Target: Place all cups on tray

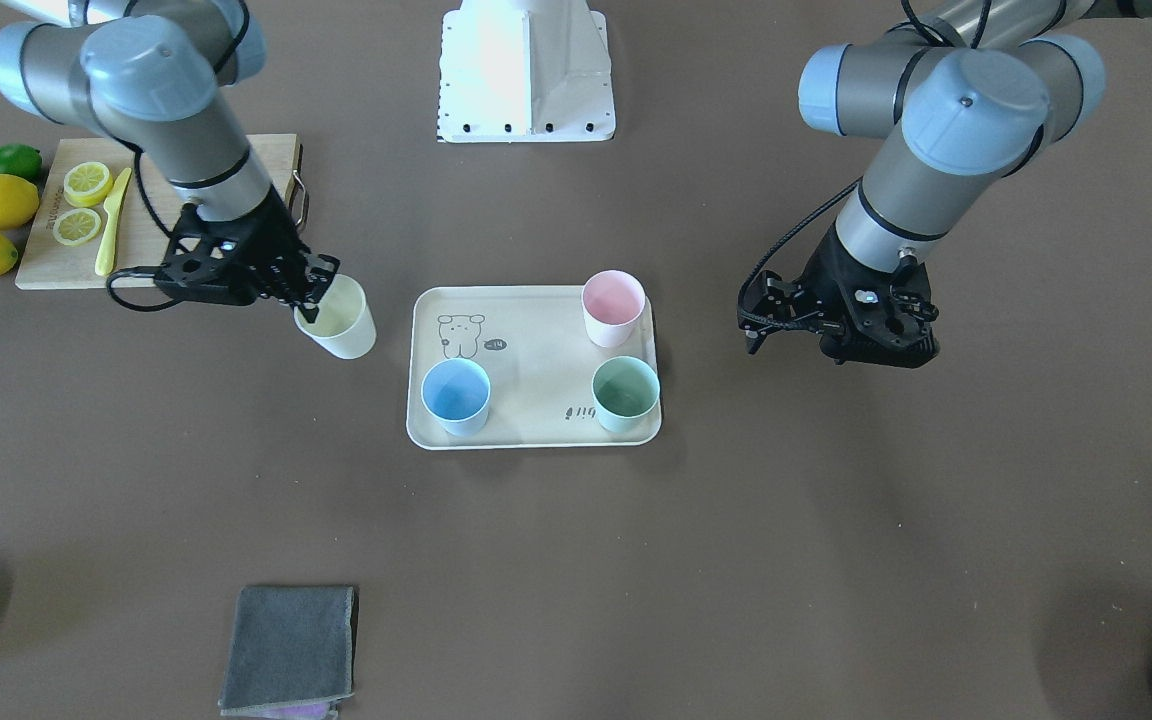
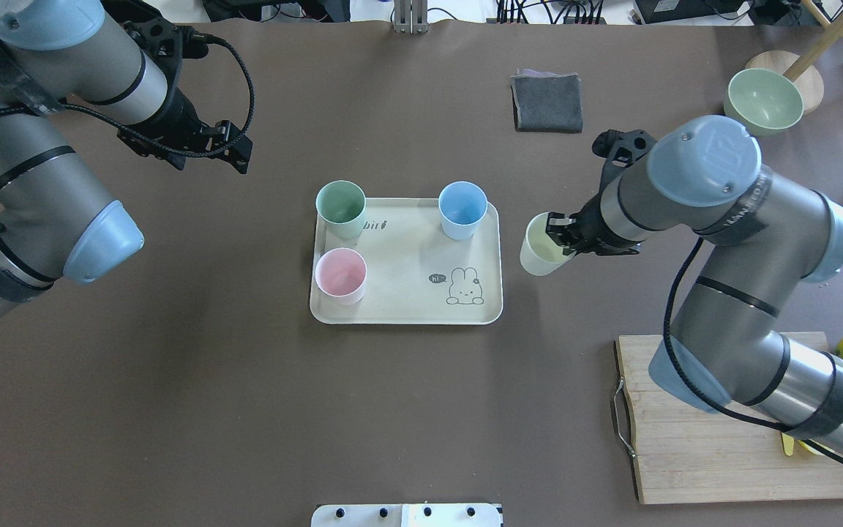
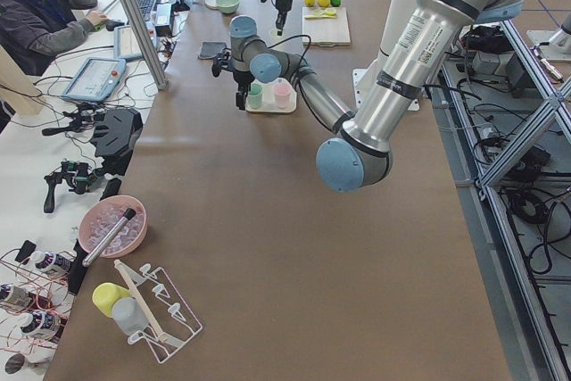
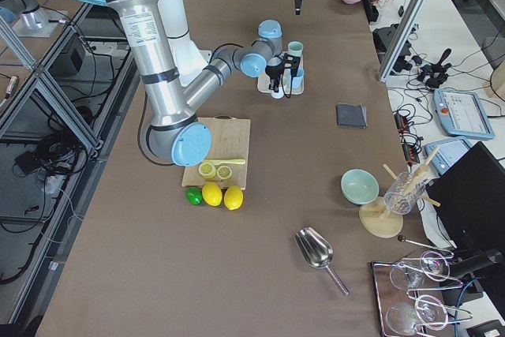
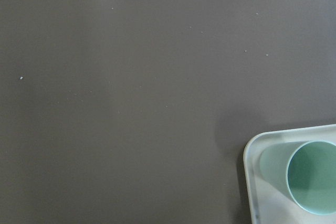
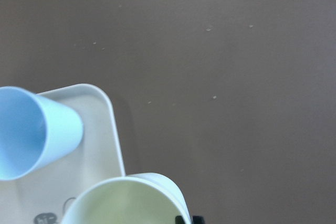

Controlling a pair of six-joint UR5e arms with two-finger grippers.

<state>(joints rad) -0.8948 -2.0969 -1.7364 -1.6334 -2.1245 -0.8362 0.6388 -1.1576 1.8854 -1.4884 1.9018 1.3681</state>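
The cream tray (image 1: 536, 340) (image 2: 407, 293) lies mid-table. On it stand the light blue cup (image 1: 456, 395) (image 2: 462, 208), the pink cup (image 1: 613, 305) (image 2: 341, 274) and the mint green cup (image 1: 625, 392) (image 2: 341, 207). My right gripper (image 1: 314, 295) (image 2: 557, 234) is shut on the rim of the pale yellow cup (image 1: 341, 320) (image 2: 538, 252). It holds the cup tilted, just off the tray's short edge near the blue cup. The right wrist view shows the yellow cup (image 6: 126, 203) by the tray corner (image 6: 100, 145). My left gripper (image 1: 751, 322) (image 2: 225, 150) looks open and empty, off the tray's other end.
A wooden cutting board (image 1: 46, 260) (image 2: 685, 454) with lemon slices and a yellow knife lies by my right arm. Whole lemons (image 1: 1, 200) lie beside it. A folded grey cloth (image 1: 288, 648) (image 2: 547, 102) and a sage bowl (image 2: 764, 99) lie on the far side.
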